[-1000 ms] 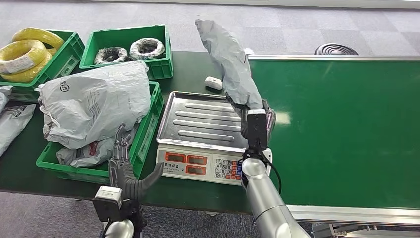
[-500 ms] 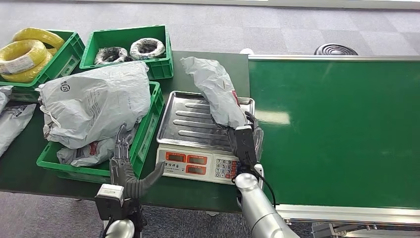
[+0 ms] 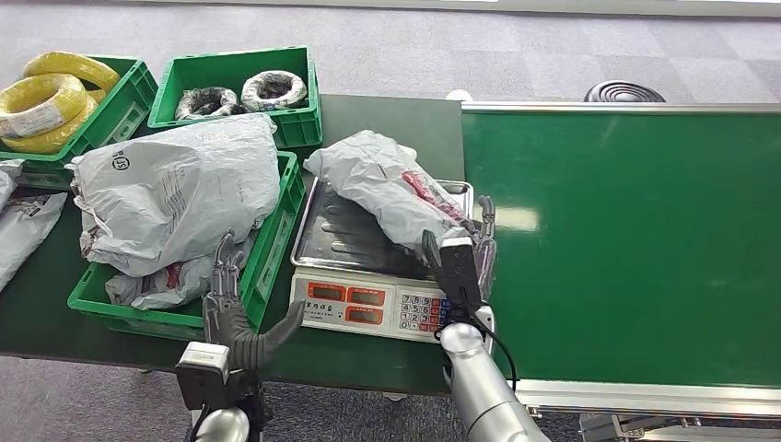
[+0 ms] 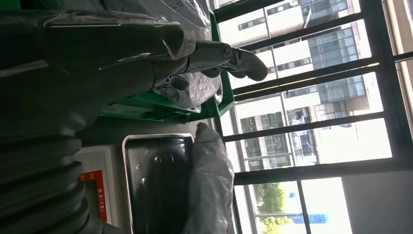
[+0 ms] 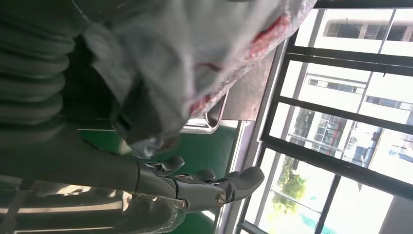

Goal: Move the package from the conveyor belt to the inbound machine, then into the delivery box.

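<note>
The grey plastic package [image 3: 378, 184] lies tilted across the steel tray [image 3: 336, 244] of the weighing scale [image 3: 359, 304], with a red label showing. My right hand [image 3: 460, 253] is at the package's near right end, its fingers [image 5: 209, 187] straight and spread, and the package [image 5: 195, 58] rests against its thumb side. My left hand [image 3: 230, 299] hovers open at the front of the green crate [image 3: 276, 239], holding nothing. In the left wrist view, the package [image 4: 209, 190] lies along the tray [image 4: 156, 185].
The green conveyor belt [image 3: 635, 230] runs to the right of the scale. The near crate holds a big white parcel [image 3: 175, 193] and others. Behind it stand crates with yellow coils [image 3: 46, 97] and dark coils [image 3: 244, 92]. A grey bag [image 3: 23, 230] lies far left.
My right hand lowered the package from upright in the air onto the scale tray, then spread its fingers. The left hand stayed put.
</note>
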{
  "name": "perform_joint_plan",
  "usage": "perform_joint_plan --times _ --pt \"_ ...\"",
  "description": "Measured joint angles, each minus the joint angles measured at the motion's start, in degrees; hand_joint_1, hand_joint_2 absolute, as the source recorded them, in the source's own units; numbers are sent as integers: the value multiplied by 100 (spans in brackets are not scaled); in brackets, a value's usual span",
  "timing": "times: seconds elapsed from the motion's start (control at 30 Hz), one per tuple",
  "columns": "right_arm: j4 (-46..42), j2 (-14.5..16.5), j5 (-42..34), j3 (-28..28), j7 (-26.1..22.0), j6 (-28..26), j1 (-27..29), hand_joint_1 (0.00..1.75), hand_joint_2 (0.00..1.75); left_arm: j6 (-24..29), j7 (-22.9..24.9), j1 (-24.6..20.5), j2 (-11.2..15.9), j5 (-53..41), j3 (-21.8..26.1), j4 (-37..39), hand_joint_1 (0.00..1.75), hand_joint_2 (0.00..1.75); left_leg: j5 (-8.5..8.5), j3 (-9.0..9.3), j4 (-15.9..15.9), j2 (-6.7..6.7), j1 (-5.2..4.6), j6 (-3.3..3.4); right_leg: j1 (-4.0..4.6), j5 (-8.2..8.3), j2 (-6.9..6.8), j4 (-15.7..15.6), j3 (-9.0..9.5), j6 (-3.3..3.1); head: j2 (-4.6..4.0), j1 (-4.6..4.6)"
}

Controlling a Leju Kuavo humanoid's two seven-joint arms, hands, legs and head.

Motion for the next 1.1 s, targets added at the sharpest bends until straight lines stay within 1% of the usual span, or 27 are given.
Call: perform_joint_plan --times 0.1,0.2,0.33,0.47,0.6,0.8,0.93,1.1 --pt "-500 30 93 -41 -125 -2 194 0 0 12 -3 10 -2 -1 8 0 0 175 0 0 0 -1 0 0 0 0 0 0 0 0 1 0" --pt "-1444 43 199 -27 -48 -3 525 0 0 19 -33 29 1 4 12 2 0 175 -1 -2 0 -3 0 0 -1 -1 -1 0 -1 0 1 1" --pt "-2993 66 739 -23 113 -8 1035 0 0 57 -94 58 9 14 20 2 0 175 -2 -3 0 -2 0 0 -1 -2 -1 -2 -3 0 1 -1" --pt "-3958 131 1013 -127 100 -9 1373 0 0 77 -108 98 9 14 26 1 0 175 -2 -1 0 -1 0 0 0 -2 -1 -2 -2 0 1 0" --pt "-4630 157 1103 -325 72 -9 1655 0 0 89 -109 147 9 14 30 -26 0 175 -1 2 0 -3 0 0 0 -2 -2 -2 2 0 1 0" --pt "-5477 183 1028 -649 -150 -9 2229 0 0 143 -114 235 12 3 47 -132 0 175 -4 1 0 -2 -1 0 -1 -2 -2 -3 1 0 0 0" --pt "-5846 198 1105 -632 -145 -9 2556 0 0 145 -137 238 23 -85 82 -214 0 175 -7 1 -1 -2 -1 -3 1 -4 -1 -3 1 0 1 0" --pt "-5994 199 1188 -537 -54 -9 2701 0 0 137 -146 226 30 -133 118 -277 0 175 -6 4 -1 0 0 -3 3 -4 -1 -2 3 -1 1 0"
